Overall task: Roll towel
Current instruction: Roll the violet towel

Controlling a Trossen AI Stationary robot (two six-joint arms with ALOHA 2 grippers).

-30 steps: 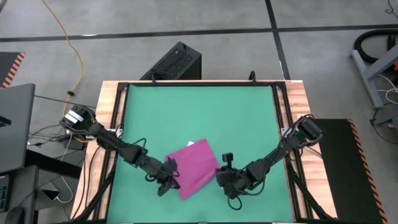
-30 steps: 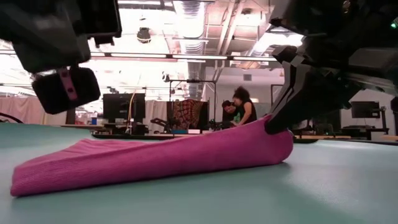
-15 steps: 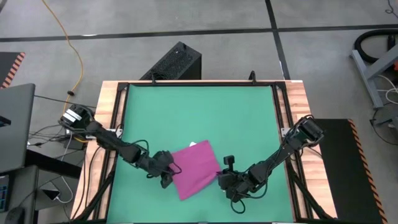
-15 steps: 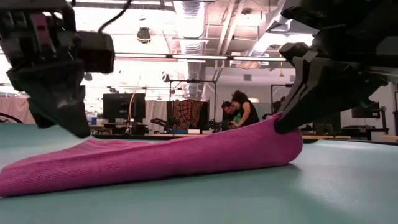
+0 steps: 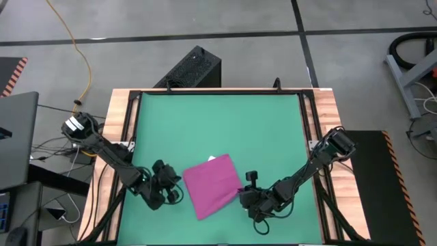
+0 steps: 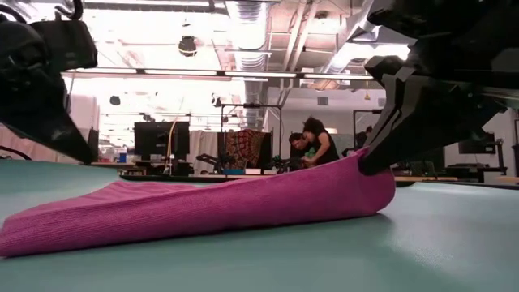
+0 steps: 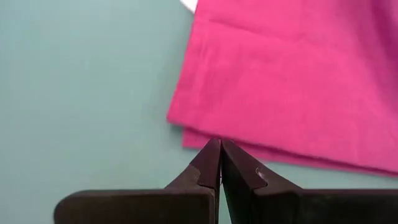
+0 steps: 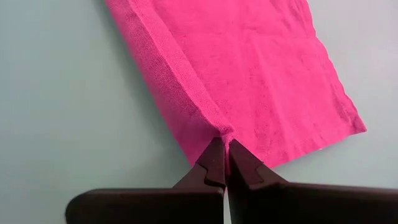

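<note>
Towel edge — in right hand

Magenta-purple soft cloth towel, plain, with fine ribbed weave; small white tag at its 12 o'clock edge. Flat green mat, uniform, no pattern. Light wooden table rim at 3 and 9 o'clock of the mat, edged by black rails. Dark, near-black left gripper and right gripper. Black ridged box at 12 o'clock. Orange cable at 10 o'clock, on grey floor with dark lines.
</note>
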